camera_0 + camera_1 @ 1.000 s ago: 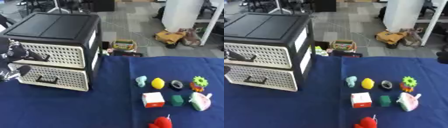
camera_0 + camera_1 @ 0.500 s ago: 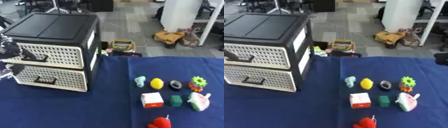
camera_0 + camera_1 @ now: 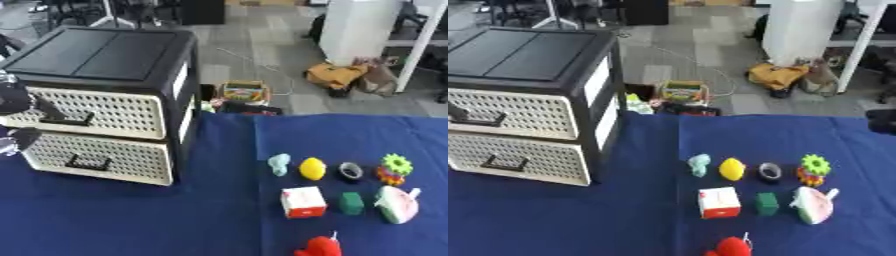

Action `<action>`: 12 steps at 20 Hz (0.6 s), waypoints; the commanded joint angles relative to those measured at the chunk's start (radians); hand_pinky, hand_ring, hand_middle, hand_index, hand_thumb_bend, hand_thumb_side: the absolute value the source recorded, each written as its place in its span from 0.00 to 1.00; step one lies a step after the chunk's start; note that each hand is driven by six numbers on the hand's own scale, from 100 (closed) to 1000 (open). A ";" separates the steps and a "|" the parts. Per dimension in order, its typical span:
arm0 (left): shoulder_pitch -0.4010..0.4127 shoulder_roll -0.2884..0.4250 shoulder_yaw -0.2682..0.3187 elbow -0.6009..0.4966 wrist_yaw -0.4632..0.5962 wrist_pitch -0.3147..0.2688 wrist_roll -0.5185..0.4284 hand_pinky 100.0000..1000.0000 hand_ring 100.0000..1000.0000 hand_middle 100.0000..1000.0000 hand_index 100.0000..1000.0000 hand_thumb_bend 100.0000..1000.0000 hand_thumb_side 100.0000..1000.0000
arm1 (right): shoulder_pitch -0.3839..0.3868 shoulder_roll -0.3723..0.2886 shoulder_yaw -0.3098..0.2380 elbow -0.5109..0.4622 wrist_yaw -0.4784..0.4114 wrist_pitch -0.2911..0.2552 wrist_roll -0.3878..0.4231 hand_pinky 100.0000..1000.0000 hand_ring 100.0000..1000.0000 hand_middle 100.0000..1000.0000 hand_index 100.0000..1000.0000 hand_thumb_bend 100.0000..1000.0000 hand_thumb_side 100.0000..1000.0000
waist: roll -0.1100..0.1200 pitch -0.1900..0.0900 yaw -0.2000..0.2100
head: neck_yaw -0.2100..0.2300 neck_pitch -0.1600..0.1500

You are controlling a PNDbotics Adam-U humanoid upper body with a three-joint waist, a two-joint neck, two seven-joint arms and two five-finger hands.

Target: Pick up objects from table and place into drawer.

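A black cabinet (image 3: 114, 55) with two white perforated drawers stands at the table's left. My left hand (image 3: 16, 99) shows at the left edge, with a dark finger hooked on the top drawer's handle (image 3: 68, 120). The bottom drawer (image 3: 96, 157) is closed. On the blue cloth to the right lie a pale teal piece (image 3: 279, 164), a yellow lemon (image 3: 311, 168), a black ring (image 3: 351, 171), a green gear toy (image 3: 395, 165), a red-and-white box (image 3: 303, 202), a green block (image 3: 351, 203), a watermelon slice toy (image 3: 395, 204) and a red toy (image 3: 319, 247). A dark shape (image 3: 883, 121) at the right edge looks like my right hand.
The blue-covered table (image 3: 131, 220) has open cloth in front of the cabinet and between it and the toys. Beyond the far edge is office floor with a yellow bag (image 3: 337, 75), a box of small things (image 3: 243, 92) and a white pillar (image 3: 363, 30).
My left hand has barely moved, its finger still at the top drawer's handle. The dark shape at the right edge has dropped slightly. The toys have not moved.
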 commanded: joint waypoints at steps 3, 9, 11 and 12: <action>-0.021 0.012 -0.005 0.015 -0.048 -0.119 -0.077 0.00 0.00 0.00 0.79 0.00 1.00 | -0.008 -0.015 -0.007 -0.016 -0.008 -0.001 0.004 0.66 0.67 0.41 0.82 0.00 1.00 | 0.002 -0.017 -0.002 | 0.002 -0.015; -0.035 -0.002 -0.004 0.037 -0.088 -0.119 -0.019 0.00 0.00 0.00 0.81 0.00 1.00 | -0.008 -0.014 -0.008 -0.016 -0.009 -0.001 0.006 0.66 0.67 0.40 0.82 0.00 1.00 | 0.003 -0.015 -0.001 | 0.002 -0.020; -0.037 -0.004 -0.004 0.045 -0.100 -0.119 -0.001 0.00 0.00 0.00 0.81 0.00 1.00 | -0.008 -0.014 -0.007 -0.016 -0.010 0.000 0.008 0.67 0.67 0.40 0.82 0.00 1.00 | 0.003 -0.013 0.000 | 0.000 -0.021; -0.038 -0.004 -0.004 0.048 -0.106 -0.119 0.007 0.00 0.00 0.00 0.81 0.00 1.00 | -0.008 -0.014 -0.007 -0.016 -0.010 0.000 0.008 0.67 0.67 0.40 0.82 0.00 1.00 | 0.003 -0.013 0.000 | 0.000 -0.021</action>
